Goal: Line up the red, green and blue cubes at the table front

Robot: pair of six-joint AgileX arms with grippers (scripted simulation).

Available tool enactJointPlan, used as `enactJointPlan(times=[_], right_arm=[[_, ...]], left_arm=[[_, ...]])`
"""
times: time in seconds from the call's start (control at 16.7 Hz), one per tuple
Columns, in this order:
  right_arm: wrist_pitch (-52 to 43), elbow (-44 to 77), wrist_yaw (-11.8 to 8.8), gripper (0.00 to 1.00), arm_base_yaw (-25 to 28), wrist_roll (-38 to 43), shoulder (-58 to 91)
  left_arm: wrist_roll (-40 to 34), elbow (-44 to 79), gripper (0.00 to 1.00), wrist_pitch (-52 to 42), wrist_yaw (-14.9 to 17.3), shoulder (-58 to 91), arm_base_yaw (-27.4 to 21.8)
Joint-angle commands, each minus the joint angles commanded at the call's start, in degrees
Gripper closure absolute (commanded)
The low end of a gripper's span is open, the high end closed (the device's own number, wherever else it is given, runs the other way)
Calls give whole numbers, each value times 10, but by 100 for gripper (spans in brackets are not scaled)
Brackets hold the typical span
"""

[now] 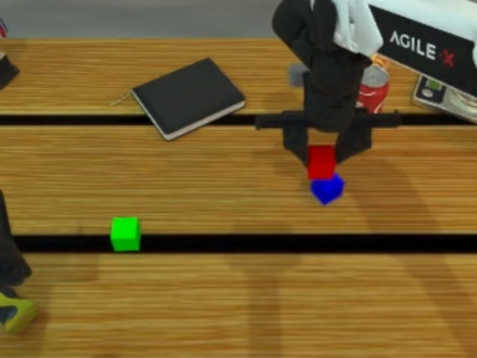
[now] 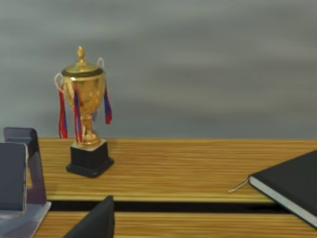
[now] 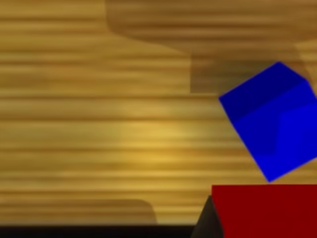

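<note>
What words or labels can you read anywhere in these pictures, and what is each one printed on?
"AGILE X" in white letters with a red X: on the dark casing of the right arm, at the top view's upper right.
Red soda can: white markings, too blurred to read.
Device with a small panel at the right edge: markings too small to read.
Black notebook, trophy and the red cube, green cube and blue cube: no text.
</note>
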Motion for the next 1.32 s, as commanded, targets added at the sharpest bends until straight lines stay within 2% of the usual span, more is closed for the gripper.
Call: enactJointPlan(times=[0.3, 0.48, 0.9, 1.32], right_arm=[[-28, 26, 5, 100, 192, 193, 4], [-33, 32, 9, 100, 253, 255, -3], [-23, 22, 9, 100, 262, 265, -2], [102, -78, 10, 100, 265, 267, 19]], left_arm=[[0, 0, 0, 0, 0, 0, 0], [0, 0, 0, 0, 0, 0, 0], [0, 0, 0, 0, 0, 0, 0], [0, 0, 0, 0, 0, 0, 0]])
